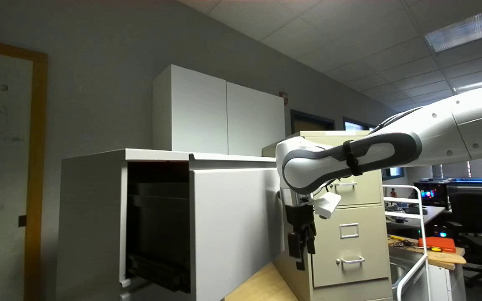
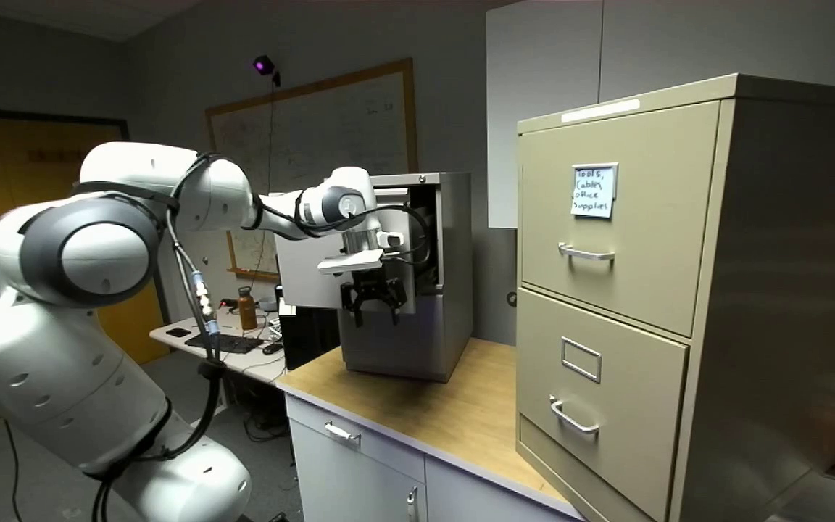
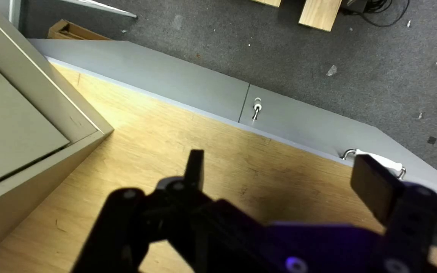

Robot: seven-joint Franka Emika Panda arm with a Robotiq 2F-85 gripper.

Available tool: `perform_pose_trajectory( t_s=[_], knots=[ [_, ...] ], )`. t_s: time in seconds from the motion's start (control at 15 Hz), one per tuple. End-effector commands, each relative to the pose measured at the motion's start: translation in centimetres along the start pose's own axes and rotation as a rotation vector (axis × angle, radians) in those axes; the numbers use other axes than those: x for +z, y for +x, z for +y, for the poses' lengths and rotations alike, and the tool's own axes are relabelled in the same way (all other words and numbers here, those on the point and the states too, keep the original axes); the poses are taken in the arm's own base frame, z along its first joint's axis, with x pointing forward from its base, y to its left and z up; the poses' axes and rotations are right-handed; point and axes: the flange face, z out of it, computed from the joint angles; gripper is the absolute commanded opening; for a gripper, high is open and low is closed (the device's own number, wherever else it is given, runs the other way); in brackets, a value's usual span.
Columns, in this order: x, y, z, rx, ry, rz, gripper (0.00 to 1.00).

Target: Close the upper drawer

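Note:
The upper drawer [image 1: 237, 217] is a large plain light-grey panel standing out from the grey cabinet [image 1: 90, 221]. A wide dark gap shows between panel and cabinet. The drawer front [image 2: 307, 275] also shows in an exterior view, partly hidden behind my wrist. My gripper [image 1: 302, 253] points down in front of the panel's outer face, with its wrist close to the panel. I cannot tell whether they touch. The gripper [image 2: 376, 317] has its fingers spread. In the wrist view the gripper [image 3: 277, 167] is open with nothing between the fingers; the drawer is out of view there.
A beige filing cabinet [image 2: 617, 312] with handles stands near the arm. A wooden countertop [image 3: 241, 163] lies below the gripper, with grey cupboard doors and a handle [image 3: 379, 159] under its edge. A white two-door cupboard [image 1: 199, 110] is on the wall.

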Motion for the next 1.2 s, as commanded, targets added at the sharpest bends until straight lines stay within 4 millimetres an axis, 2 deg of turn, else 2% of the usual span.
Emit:
perform_pose_trajectory(
  t_s=[0.0,0.4,0.67,0.73,0.87,1.13],
  knots=[
    [0.0,0.0,0.0,0.0,0.0,-0.001,1.0],
    [-0.3,0.0,0.2,0.026,-0.002,0.006,1.0],
    [-2.4,0.1,-0.1,0.034,-0.025,0.086,1.0],
    [-3.3,0.1,-0.3,0.04,-0.033,0.122,0.75],
    [-5.1,0.2,-0.6,0.045,-0.044,0.202,0.67],
    [-8.9,0.3,-1.4,0.032,-0.05,0.403,0.34]
  ],
)
